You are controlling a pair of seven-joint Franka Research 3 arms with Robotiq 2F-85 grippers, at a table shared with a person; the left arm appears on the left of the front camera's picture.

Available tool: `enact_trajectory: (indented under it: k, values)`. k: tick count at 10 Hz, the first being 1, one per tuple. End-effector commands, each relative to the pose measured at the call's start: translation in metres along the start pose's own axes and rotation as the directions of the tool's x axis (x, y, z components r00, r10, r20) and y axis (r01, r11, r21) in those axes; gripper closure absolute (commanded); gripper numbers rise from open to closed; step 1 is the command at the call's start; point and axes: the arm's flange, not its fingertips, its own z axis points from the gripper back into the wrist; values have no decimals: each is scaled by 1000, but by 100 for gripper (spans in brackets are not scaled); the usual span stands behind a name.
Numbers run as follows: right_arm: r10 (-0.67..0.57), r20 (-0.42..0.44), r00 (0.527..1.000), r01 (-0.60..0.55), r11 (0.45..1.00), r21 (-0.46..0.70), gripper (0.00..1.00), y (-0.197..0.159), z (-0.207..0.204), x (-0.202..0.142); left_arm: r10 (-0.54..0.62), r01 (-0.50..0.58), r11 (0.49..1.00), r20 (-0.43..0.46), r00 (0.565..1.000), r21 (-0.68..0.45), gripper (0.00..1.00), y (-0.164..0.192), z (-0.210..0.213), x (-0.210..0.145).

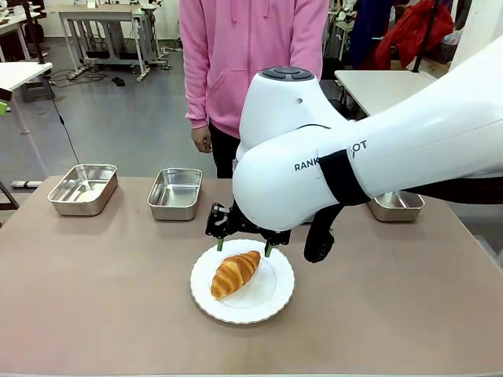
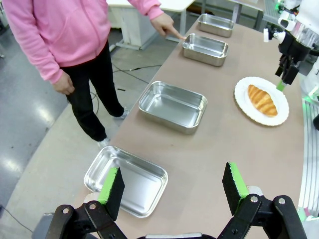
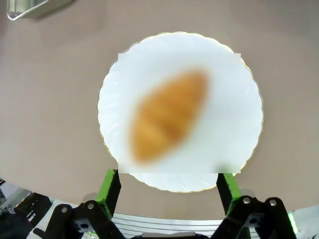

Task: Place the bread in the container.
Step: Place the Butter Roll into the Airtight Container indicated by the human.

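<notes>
Bread point(image 1: 235, 272), a golden-brown croissant, lies on a round white scallop-edged plate point(image 1: 271, 302) at the near middle of the brown table point(image 1: 94, 298). It rests diagonally across the plate, untouched by either gripper. In the right wrist view the croissant appears blurred, but its place at the plate's centre is plain.

Right gripper point(image 1: 243, 247) hangs just above the far edge of the plate, its green-padded fingers spread wide apart with nothing between them. In the right wrist view the two fingertips straddle the near rim of the plate and are not in contact with the bread.

Left gripper point(image 2: 172, 187) is seen in its own wrist view, raised over the table's end, fingers likewise wide apart and empty.

Four shallow stainless-steel pans stand in a row along the far side of the table, all empty. In the left wrist view the person's hand point(image 2: 165, 25) points an extended finger at the container point(image 2: 205, 49), the third pan from that camera, the fingertip at or just beside its rim. The nearest pan point(image 2: 130, 179) lies below the left gripper; the second pan point(image 2: 172, 105) sits between the two.

The person, in a pink hooded top, stands at the far side, the other hand hanging down.
</notes>
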Motion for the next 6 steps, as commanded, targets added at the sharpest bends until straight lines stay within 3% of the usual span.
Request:
enact_trajectory:
  k: [1,4,6]
  values:
    - [-119,16,993,119,993,11,0,11,-19,2,-4,4,1000,-2,1000,-3,0,-2,1,2]
    - [-254,40,966,253,967,15,0,14,-36,11,-4,4,1000,-2,1000,-3,0,-2,1,2]
    - [-317,8,948,317,948,-16,0,16,-52,19,-4,4,1000,-2,1000,-3,0,-2,1,2]
